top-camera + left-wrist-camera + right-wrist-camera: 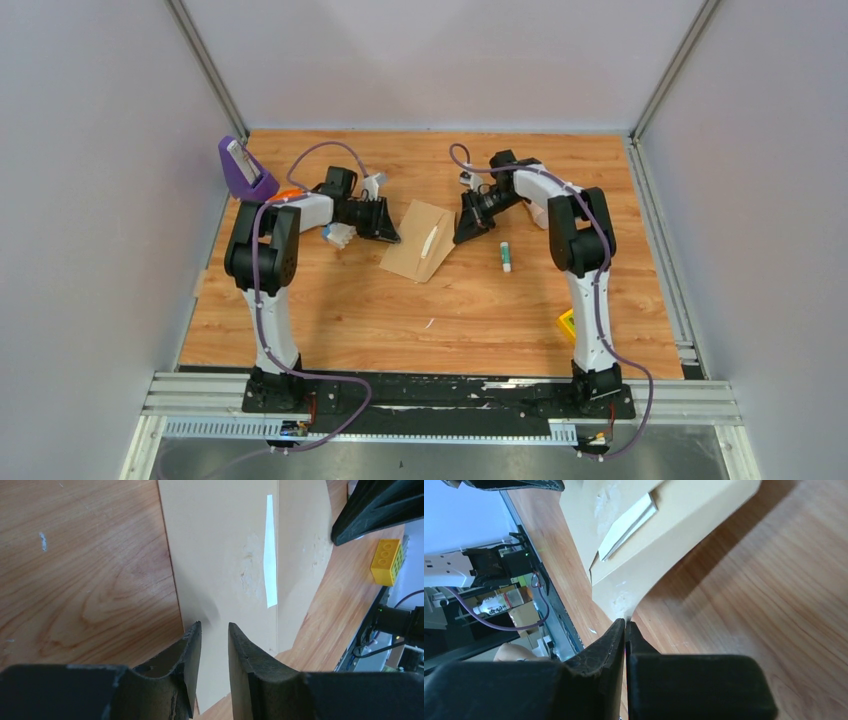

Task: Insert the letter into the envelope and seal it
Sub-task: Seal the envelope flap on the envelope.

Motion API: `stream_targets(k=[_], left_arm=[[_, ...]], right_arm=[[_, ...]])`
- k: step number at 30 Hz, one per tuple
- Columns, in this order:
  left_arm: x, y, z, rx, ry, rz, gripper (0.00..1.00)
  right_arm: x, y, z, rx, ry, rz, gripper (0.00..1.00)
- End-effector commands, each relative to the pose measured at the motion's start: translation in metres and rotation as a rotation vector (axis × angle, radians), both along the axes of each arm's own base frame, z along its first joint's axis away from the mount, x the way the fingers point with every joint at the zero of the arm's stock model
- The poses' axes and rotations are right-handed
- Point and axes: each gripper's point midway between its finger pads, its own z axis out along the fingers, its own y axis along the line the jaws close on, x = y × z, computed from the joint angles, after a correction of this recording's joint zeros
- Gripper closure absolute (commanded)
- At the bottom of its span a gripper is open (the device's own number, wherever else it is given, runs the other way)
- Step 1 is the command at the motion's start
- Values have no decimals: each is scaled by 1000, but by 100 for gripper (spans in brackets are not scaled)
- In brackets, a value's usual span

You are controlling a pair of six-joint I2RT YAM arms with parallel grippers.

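Note:
The tan envelope (415, 245) lies mid-table between both arms. The letter (270, 555) shows only as a pale sliver in the envelope's mouth, also seen in the right wrist view as the letter's edge (629, 527) tucked under the kraft paper. My right gripper (625, 622) is shut on the tip of the envelope's flap (621, 592) and holds it lifted off the wood. My left gripper (215, 625) hovers over the envelope's (220, 555) left end, jaws a narrow gap apart with nothing between them.
A glue stick (505, 257) lies right of the envelope. A yellow brick (567, 325) sits near the right arm's base. A purple holder (245, 170) stands at the back left, with white scraps (338, 235) beside the left arm.

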Motion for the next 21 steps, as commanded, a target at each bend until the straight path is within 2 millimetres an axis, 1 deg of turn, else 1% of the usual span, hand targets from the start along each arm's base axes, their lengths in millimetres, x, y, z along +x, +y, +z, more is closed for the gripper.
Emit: stream_targets(k=[1,3,7,8,11,13,16,20,21], left_arm=[[0,3,-21,70,30,14,65],[-1,3,-22,68,35,14,65],[-1,2,-21,62,34,11,65],[-1,2,-21,60,36,10,65],[-2,1,-21,55,37,7,65],[-2,2,-22,56,41,7,65],[-2,1,-21,54,39,5,65],[-3,1,-20,55,36,4,66],[-2,2,-19,56,34,4,66]], right_arm=[[-5,23,7,72,-9,52,94],[-6,28,11,100,-4,62,94],[-6,35,28,175,-11,79,93],[-5,37,33,197,-14,84,91],[-5,43,51,275,-4,95,80],[-5,46,59,313,-3,106,76],[-4,51,58,310,-16,118,75],[-4,55,46,294,1,123,76],[-4,56,46,294,7,123,76]])
